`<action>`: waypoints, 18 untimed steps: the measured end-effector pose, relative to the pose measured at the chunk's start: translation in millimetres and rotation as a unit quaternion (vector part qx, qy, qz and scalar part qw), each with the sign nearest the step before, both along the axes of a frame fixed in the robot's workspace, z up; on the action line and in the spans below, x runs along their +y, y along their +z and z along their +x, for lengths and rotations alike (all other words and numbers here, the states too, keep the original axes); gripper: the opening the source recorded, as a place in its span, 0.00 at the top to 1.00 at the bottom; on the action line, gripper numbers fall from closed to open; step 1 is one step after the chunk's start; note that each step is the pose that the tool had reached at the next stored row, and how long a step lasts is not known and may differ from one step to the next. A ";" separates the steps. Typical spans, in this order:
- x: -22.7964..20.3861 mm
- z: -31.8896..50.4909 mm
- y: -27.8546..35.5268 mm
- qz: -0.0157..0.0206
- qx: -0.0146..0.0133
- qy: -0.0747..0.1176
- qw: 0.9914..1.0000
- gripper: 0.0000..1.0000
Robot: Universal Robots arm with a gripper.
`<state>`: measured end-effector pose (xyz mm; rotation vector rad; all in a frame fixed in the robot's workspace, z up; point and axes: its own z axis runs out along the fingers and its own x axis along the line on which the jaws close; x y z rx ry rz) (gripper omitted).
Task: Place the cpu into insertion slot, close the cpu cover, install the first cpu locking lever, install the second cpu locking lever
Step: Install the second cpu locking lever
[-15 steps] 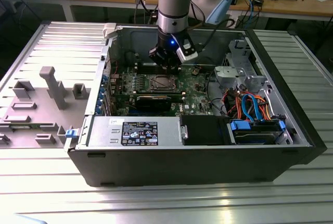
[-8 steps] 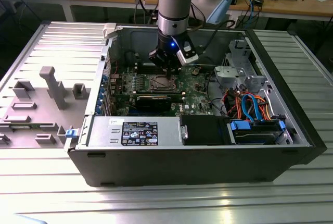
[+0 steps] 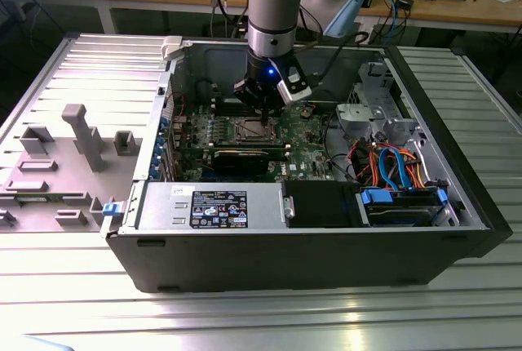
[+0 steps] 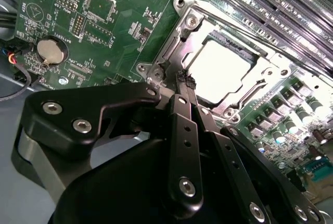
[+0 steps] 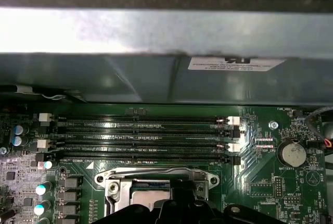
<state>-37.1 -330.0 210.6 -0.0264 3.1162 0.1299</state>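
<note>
Gripper [image 4: 185, 82] poised over the socket, fingertips drawn together with nothing held between them.

The cpu [image 4: 217, 72] is seen seated in the insertion slot [image 4: 179, 2] at the second wrist view's upper centre, framed by the cpu cover [image 4: 263, 75].

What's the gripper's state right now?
Gripper: fingers shut together, empty, tips at the edge of the thin square silver metal cpu cover.

Arm [image 3: 277, 0] reaching straight down, wrist vertical; fingers [image 4: 183, 86] pressed together (tips pointing downward).
</note>
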 end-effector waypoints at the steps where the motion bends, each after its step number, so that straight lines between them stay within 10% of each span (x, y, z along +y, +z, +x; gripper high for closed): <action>1: 0.1 0.1 4.5 0.000 0.000 0.000 1.000 0.89; 16: -11.9 0.0 8.8 -0.007 0.000 0.000 1.000 0.89; 18: -11.8 0.1 17.1 -0.007 0.000 0.000 1.000 0.89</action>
